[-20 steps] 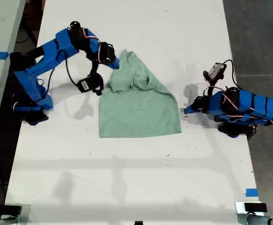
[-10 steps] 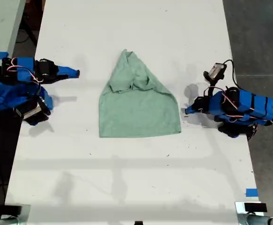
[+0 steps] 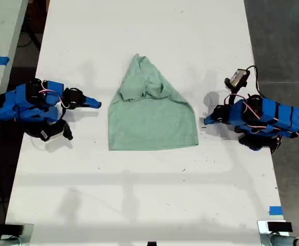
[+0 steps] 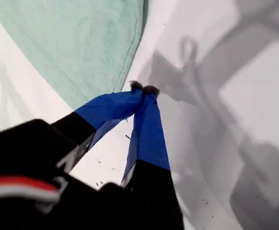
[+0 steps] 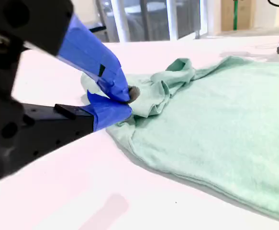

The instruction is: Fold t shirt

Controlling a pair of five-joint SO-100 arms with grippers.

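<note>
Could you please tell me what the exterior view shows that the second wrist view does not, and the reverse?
Only the exterior view shows the whole t shirt, partly folded, lying between both arms, with my first gripper apart from it. Only the second wrist view shows my second gripper close up, its fingers together on nothing, and windows behind. Both show the shirt's bunched top and the white table.
</note>
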